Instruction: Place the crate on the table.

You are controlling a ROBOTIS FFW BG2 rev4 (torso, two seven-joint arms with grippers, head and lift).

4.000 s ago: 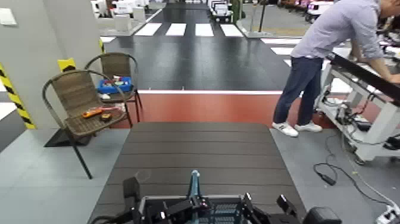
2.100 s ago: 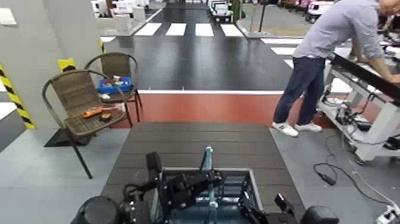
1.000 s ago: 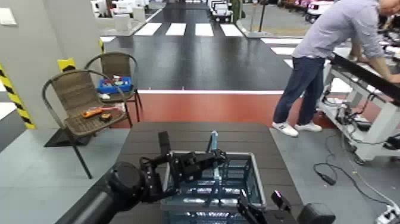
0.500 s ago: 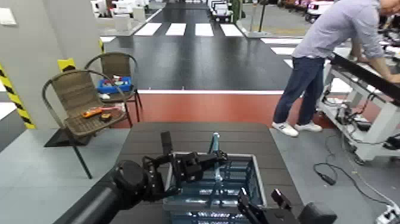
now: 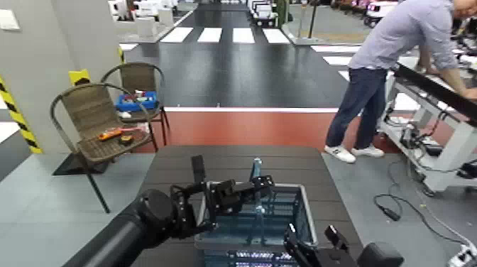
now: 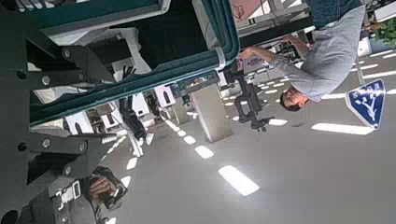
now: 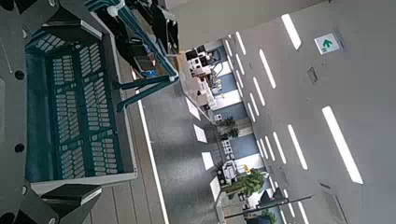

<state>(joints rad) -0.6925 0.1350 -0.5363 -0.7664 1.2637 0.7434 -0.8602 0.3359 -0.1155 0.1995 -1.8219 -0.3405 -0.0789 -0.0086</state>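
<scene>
While upright, crate [image 5: 309,218] beneath left tool [image 5: 265,186].

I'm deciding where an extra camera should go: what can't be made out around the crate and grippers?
- Base of the crate: the head view's bottom edge cuts off its near part, so contact with the table can't be checked.
- Jaws of the left gripper: small and dark against the handle in the head view; their grip is unclear.
- Exit-sign wording in the right wrist view: too small.
</scene>
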